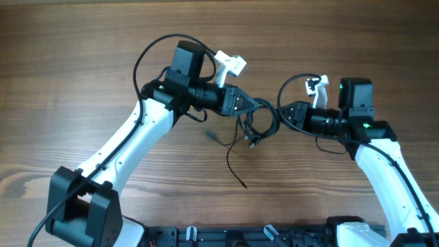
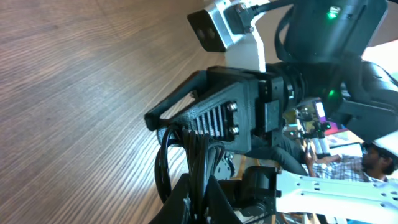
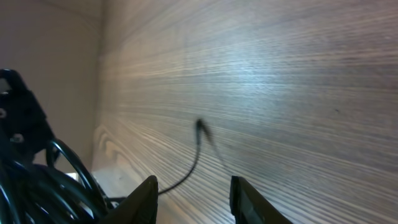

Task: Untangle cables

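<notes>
The cables (image 1: 260,127) are a bunch of thin black loops hanging between my two grippers above the wooden table (image 1: 82,62). One loose strand trails down to a tip (image 1: 244,186). My left gripper (image 1: 252,108) is shut on the bunch; in the left wrist view its jaws (image 2: 200,188) pinch several black strands (image 2: 186,149). Just right of the bunch my right gripper (image 1: 283,114) is open. In the right wrist view its fingers (image 3: 194,198) stand apart with nothing between them, the looped cables (image 3: 62,180) lie to their left, and a single strand (image 3: 198,149) runs ahead.
The right arm's black gripper body (image 2: 227,112) fills the middle of the left wrist view, close in front of the left jaws. Thicker arm cables arch over both wrists (image 1: 154,48) (image 1: 291,84). The arm bases (image 1: 82,206) stand at the table's front edge.
</notes>
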Controlling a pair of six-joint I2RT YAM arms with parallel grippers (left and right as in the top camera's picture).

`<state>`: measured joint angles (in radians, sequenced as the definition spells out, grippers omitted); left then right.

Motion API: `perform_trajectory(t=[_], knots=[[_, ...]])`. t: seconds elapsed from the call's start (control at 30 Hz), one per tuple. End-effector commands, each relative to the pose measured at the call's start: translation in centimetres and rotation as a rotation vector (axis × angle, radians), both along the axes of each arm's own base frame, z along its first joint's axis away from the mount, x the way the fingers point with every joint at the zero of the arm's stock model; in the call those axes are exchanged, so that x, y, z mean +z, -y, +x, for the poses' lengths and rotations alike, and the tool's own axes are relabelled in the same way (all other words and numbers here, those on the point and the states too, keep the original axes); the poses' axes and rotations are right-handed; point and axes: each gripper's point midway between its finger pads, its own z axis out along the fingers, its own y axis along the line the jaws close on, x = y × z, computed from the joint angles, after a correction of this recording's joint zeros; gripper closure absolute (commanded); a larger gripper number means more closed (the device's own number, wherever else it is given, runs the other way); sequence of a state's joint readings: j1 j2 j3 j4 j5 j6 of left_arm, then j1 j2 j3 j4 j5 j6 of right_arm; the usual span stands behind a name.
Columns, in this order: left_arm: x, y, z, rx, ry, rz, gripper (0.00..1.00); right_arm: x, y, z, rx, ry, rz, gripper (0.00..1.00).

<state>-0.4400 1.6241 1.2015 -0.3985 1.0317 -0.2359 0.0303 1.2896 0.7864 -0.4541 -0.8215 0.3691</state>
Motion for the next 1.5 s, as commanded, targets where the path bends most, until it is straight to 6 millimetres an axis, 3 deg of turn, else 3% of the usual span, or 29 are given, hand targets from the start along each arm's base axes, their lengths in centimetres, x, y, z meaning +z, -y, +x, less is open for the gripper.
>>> perform_trajectory(t=[0.0,0.13,0.27,0.43,0.57,0.67,0.8,0.9,0.97,1.07,1.17,1.37,1.47], knots=[[0.8,0.2,-0.2,-0.025,0.035,-0.025,0.96,2.1,-1.8,-0.7,0.096,0.035,0.121,0.6],[-2.0,-1.3,2.6,0.143,0.078,0.157,0.96,5.5,-3.5,-2.0,0.242,0.108,0.298,0.54],[-2.8,-1.9,3.8,0.217,0.083,0.211,0.96,7.3,-4.1,-2.6,0.318,0.164,0.373,0.53],[-2.5,-1.7,3.4,0.212,0.053,0.194,0.96,7.3,-4.1,-2.6,0.317,0.161,0.374,0.54],[-1.4,-0.2,1.3,0.105,0.013,0.113,0.96,7.7,-4.1,-2.2,0.312,0.18,0.378,0.54],[-1.4,0.8,-0.2,0.057,-0.008,0.109,0.96,8.1,-3.8,-0.5,0.248,0.204,0.352,0.57],[-1.7,1.1,-1.1,0.038,-0.025,0.122,0.96,7.4,-3.0,1.5,0.12,0.175,0.299,0.64],[-1.8,1.1,-1.1,0.037,-0.028,0.123,0.96,6.4,-2.4,2.4,0.05,0.156,0.25,0.74],[-1.8,1.1,-1.1,0.035,-0.03,0.121,0.96,5.3,-1.8,2.7,-0.001,0.123,0.21,0.74],[-1.3,1.3,-1.7,0.008,-0.043,0.094,0.96,2.7,-0.3,3.1,-0.112,0.036,0.11,0.78],[-1.2,1.3,-1.8,-0.001,-0.049,0.086,0.96,-0.7,2.1,2.8,-0.257,-0.084,-0.035,0.96],[-1.2,0.8,-1.2,0.018,-0.048,0.086,0.96,-2.8,3.9,1.8,-0.339,-0.174,-0.139,0.94],[-1.2,0.2,-0.6,0.041,-0.052,0.087,0.96,-4.4,5.7,1.1,-0.42,-0.233,-0.235,0.95]])
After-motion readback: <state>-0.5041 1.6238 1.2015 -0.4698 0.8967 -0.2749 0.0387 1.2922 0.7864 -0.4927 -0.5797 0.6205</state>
